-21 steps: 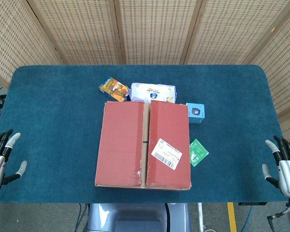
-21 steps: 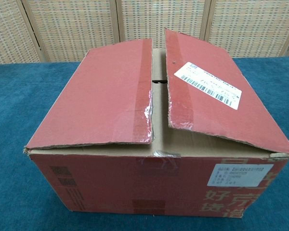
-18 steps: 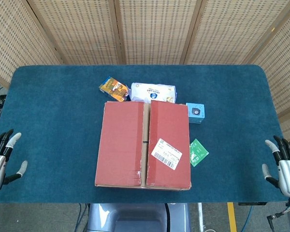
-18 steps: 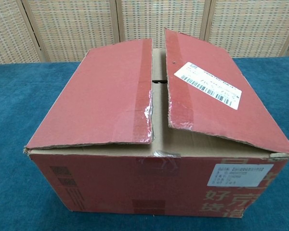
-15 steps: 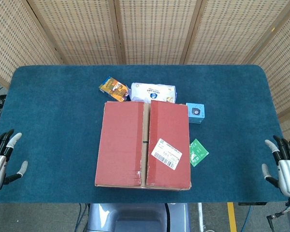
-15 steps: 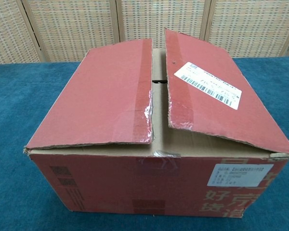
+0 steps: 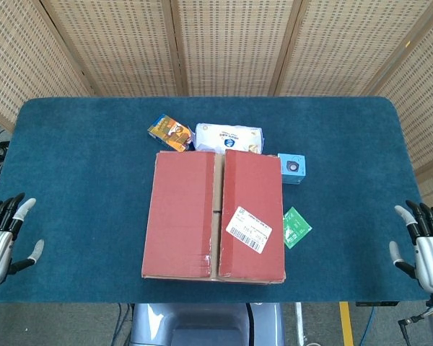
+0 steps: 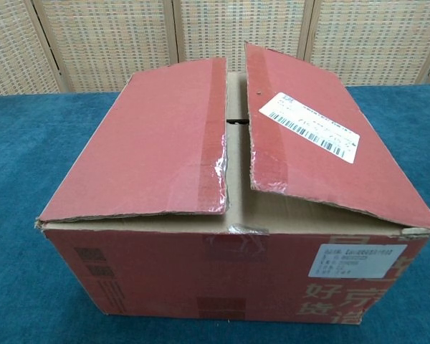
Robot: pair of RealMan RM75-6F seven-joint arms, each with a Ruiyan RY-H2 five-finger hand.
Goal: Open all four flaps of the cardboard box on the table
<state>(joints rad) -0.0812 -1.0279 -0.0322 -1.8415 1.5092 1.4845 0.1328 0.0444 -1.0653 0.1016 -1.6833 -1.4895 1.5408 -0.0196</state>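
A red cardboard box (image 7: 213,215) sits in the middle of the blue table, near its front edge. Its two long top flaps lie down, with a narrow gap between them; the right flap (image 8: 308,143) carries a white barcode label and stands slightly raised in the chest view, beside the left flap (image 8: 158,143). The inner flaps show only as a brown strip in the gap. My left hand (image 7: 1,238) hovers at the table's front left corner, fingers spread, holding nothing. My right hand (image 7: 426,249) is at the front right corner, likewise spread and empty. Both are far from the box.
Behind the box lie an orange snack packet (image 7: 170,132) and a white pouch (image 7: 229,138). A small blue box (image 7: 292,168) touches the box's right rear side, and a green sachet (image 7: 296,227) lies to its right. Woven screens stand behind the table (image 7: 72,166).
Both hands have crept slightly inward at the table's front corners. The box and its flaps have not moved.
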